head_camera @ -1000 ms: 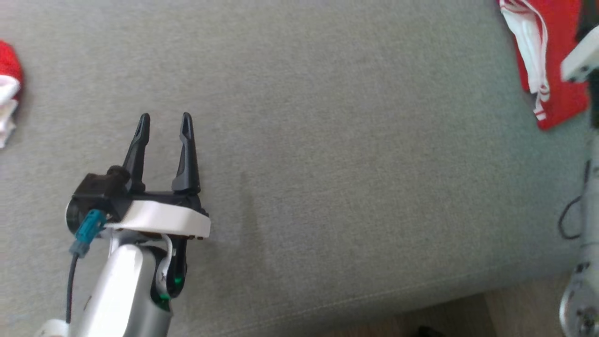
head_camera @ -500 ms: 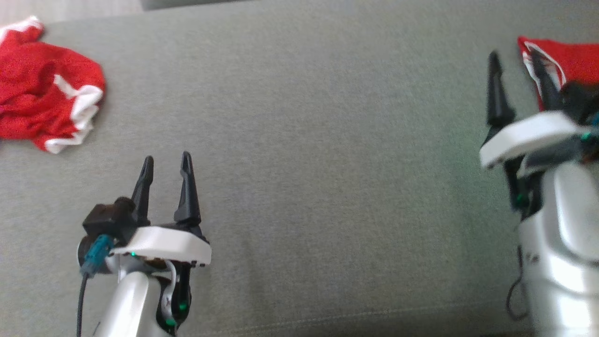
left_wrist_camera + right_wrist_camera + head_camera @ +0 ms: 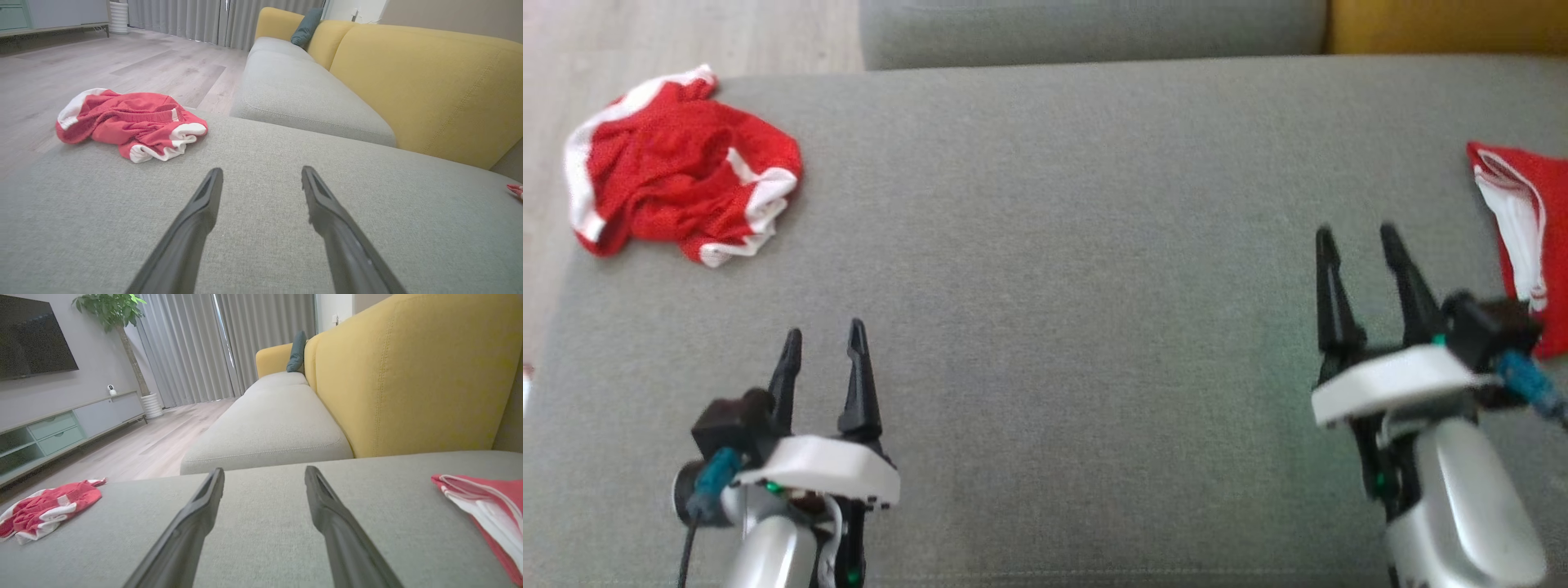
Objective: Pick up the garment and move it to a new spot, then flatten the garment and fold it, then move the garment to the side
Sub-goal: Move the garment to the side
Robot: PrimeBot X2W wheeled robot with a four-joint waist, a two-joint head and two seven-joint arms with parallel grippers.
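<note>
a wide grey seat cushion (image 3: 1078, 286) viewed from above, with both robot arms reaching in over its near edge. the left gripper (image 3: 824, 331) hovers above the near left part of the cushion, its two long dark fingers spread apart and holding nothing. the right gripper (image 3: 1357, 234) hovers close to the right edge, its fingers spread in the same way and also empty. a crumpled red garment (image 3: 678, 208) with white trim lies in a loose heap at the far left corner of the cushion, right by the edge where the wooden floor (image 3: 102, 69) begins, and well apart from both grippers. it is probably the piece to be picked up, since it is bunched and unfolded. a folded red garment (image 3: 1523, 237) lies flat at the right edge, just beside the right gripper and partly cut off by the frame; it seems to have been set there to leave the middle free. the bare middle of the cushion looks like the natural spot for spreading the heap flat. the spread fingers suggest both arms stand ready to grasp, and the left arm is the nearer to the heap. a yellow backrest (image 3: 408, 81) rises beyond the far edge.
</note>
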